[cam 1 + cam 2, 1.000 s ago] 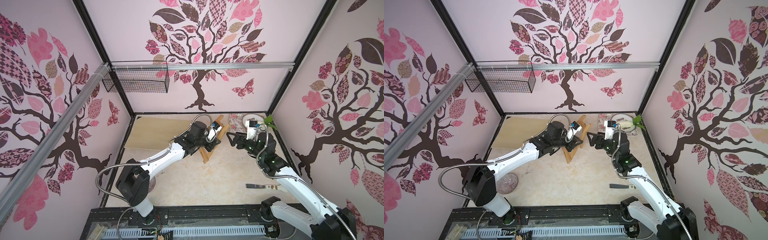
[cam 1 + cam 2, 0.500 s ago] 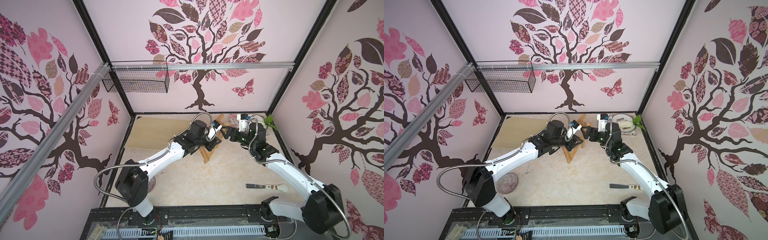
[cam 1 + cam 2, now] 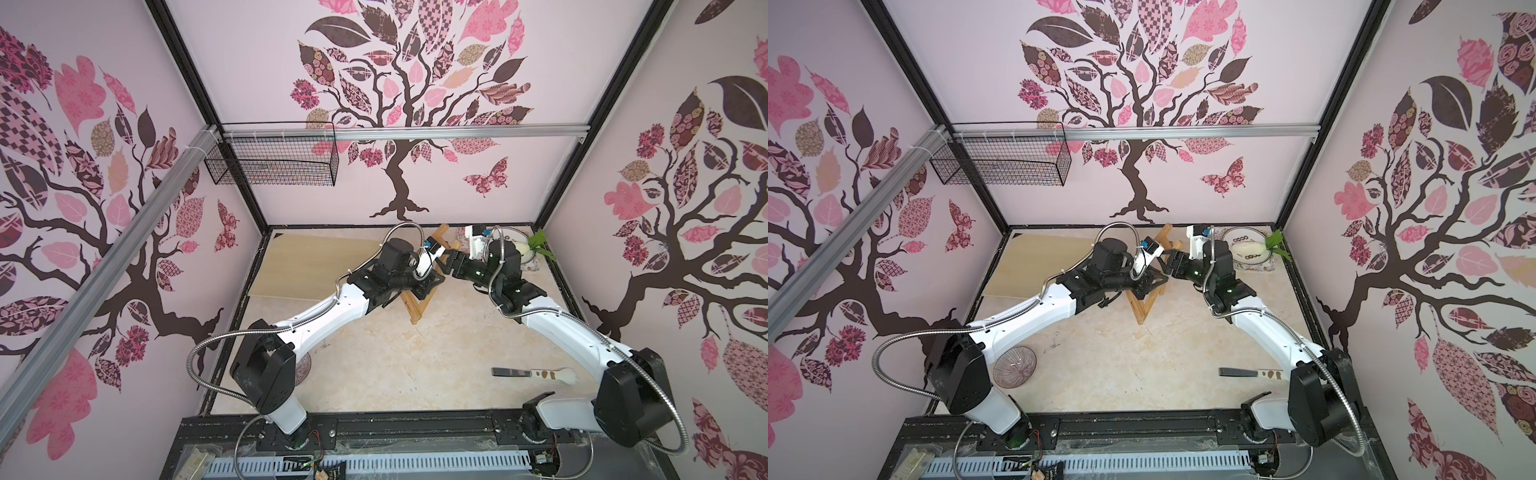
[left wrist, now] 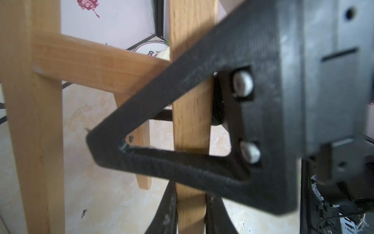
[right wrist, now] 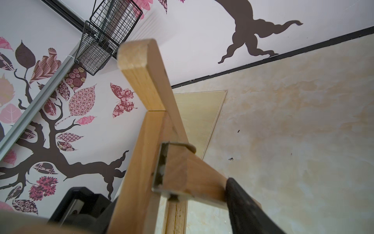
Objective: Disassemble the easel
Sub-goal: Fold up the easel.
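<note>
The easel (image 3: 417, 309) (image 3: 1144, 309), an A-frame of honey-coloured slats, stands at the back middle of the table between both arms. My left gripper (image 3: 430, 286) (image 3: 1152, 286) (image 4: 191, 202) is shut on one upright slat (image 4: 190, 121), with a finger (image 4: 169, 206) pressed to each side. My right gripper (image 3: 449, 266) (image 3: 1169, 262) is at the easel's top. In the right wrist view a front slat (image 5: 141, 162) and the hinged back leg (image 5: 202, 178) lie between its jaws. One black finger (image 5: 247, 206) touches the back leg; the other finger is hidden.
A large pale board (image 3: 316, 266) lies flat at the back left. A plate (image 3: 530, 259) with a white leafy vegetable sits at the back right. A spatula (image 3: 536, 374) lies front right, a patterned bowl (image 3: 1015, 368) front left. A wire basket (image 3: 274, 160) hangs on the wall.
My right arm has swung left from beside the plate to the easel's top, and its jaws have narrowed around the wood. The left arm and the easel have stayed put.
</note>
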Robot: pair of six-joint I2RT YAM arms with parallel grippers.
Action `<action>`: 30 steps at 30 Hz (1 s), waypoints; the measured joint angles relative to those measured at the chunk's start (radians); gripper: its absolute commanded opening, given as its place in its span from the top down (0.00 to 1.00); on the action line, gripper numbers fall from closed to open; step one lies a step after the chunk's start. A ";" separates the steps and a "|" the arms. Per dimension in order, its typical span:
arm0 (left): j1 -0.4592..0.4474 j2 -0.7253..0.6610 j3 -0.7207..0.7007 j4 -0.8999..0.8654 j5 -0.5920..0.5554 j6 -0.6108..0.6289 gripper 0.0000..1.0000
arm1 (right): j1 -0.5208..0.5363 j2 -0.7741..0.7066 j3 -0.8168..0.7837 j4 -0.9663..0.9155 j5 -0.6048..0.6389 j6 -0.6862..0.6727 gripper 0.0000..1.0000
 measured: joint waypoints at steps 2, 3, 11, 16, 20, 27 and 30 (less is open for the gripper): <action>-0.002 0.000 0.000 0.008 -0.001 -0.002 1.00 | 0.006 0.004 0.003 0.010 -0.001 0.004 0.42; -0.003 0.000 0.000 0.011 -0.001 -0.003 1.00 | 0.006 0.004 0.003 0.014 -0.001 0.005 0.45; -0.006 0.000 0.000 0.031 -0.011 -0.008 1.00 | 0.013 0.004 0.001 0.040 0.011 0.005 0.61; -0.011 -0.002 -0.004 0.040 -0.031 -0.003 0.92 | 0.013 0.002 -0.007 0.052 0.029 0.004 0.71; -0.014 -0.023 -0.033 0.055 -0.040 0.004 0.81 | 0.020 -0.001 -0.012 0.055 0.031 0.003 0.78; -0.016 -0.105 -0.092 0.058 -0.040 0.024 0.68 | 0.038 -0.031 -0.016 0.047 0.016 -0.029 0.87; -0.016 -0.171 -0.105 0.058 -0.037 0.033 0.61 | 0.024 -0.034 -0.018 0.018 0.033 -0.059 0.88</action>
